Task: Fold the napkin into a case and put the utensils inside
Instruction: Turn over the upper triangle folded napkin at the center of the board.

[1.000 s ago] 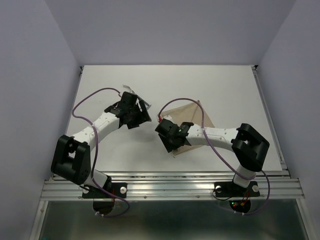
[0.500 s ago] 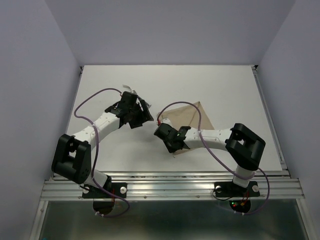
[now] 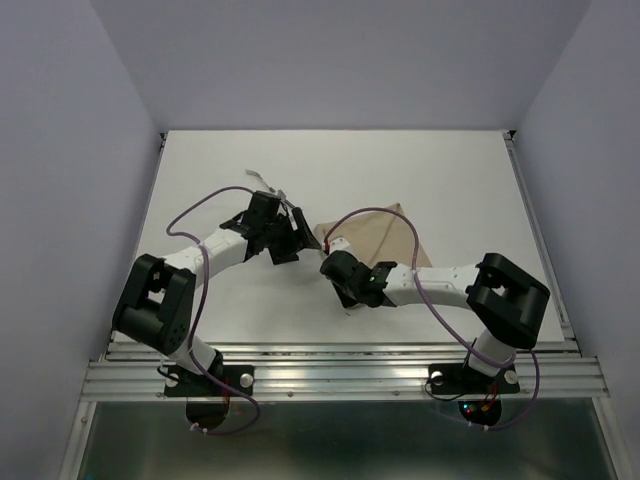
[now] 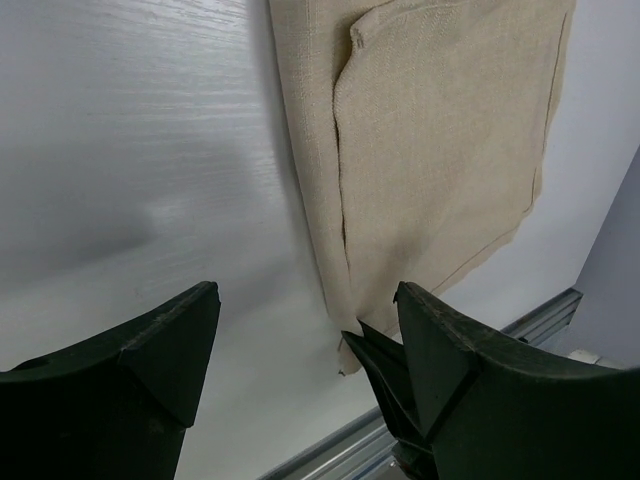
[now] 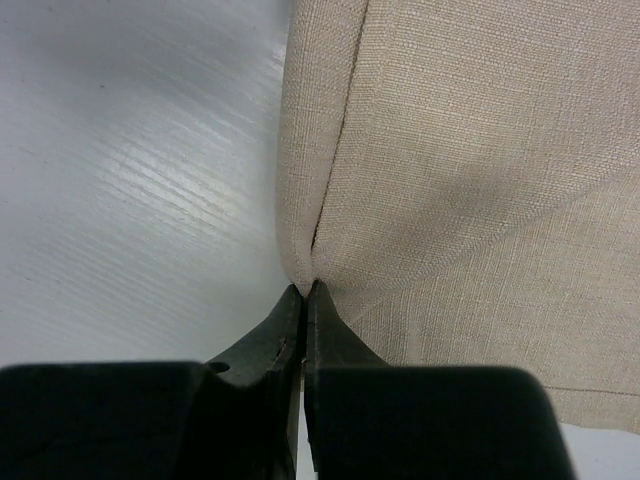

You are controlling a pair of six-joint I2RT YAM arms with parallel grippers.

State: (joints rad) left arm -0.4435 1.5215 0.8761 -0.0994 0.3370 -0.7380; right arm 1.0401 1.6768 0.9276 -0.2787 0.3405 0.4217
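Napkin (image 5: 480, 150) fold is pinched in the right hand (image 5: 303, 290), left hand (image 4: 305, 300) agape alongside.

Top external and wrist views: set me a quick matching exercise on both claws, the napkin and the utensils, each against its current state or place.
Things:
1. left claw
2. right claw
3. napkin
4. utensils

States or places:
A. on the table beyond the left claw, outside the cloth
B. pinched shut on the cloth's edge
C. partly folded, lying flat
D. open, gripping nothing

Pairs: 1-D, 2-B, 3-C, 4-A
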